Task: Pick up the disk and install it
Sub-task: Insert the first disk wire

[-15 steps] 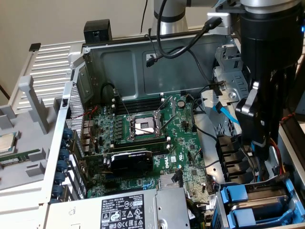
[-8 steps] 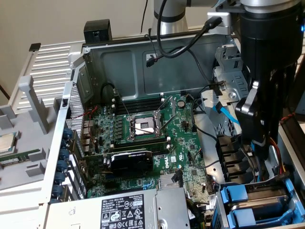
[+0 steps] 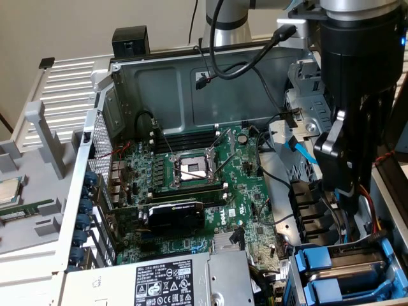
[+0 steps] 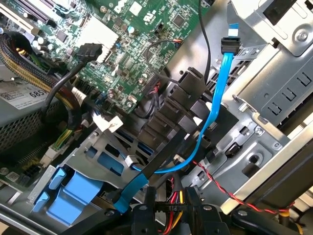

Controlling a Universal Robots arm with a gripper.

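My black gripper (image 3: 341, 191) hangs over the exterior view's right side of the open computer case, just above the drive cage (image 3: 347, 271) in the near right corner. Blue plastic carrier frames (image 3: 317, 262) sit in that cage, also seen as blue carrier frames (image 4: 73, 191) in the wrist view. I cannot make out the disk's metal body or label among them. In the wrist view my gripper (image 4: 168, 218) has its dark fingers (image 4: 143, 218) partly apart, with nothing between them; a bundle of red, yellow and black wires (image 4: 171, 198) lies beyond the gap.
A blue data cable (image 4: 215, 103) runs from the metal bay wall (image 4: 274, 98) down toward the cage. The green motherboard (image 3: 191, 185) fills the case floor, and the grey power-supply box (image 3: 172, 280) is at the front. A silver processor chip (image 3: 7, 190) lies outside the case, exterior view's left.
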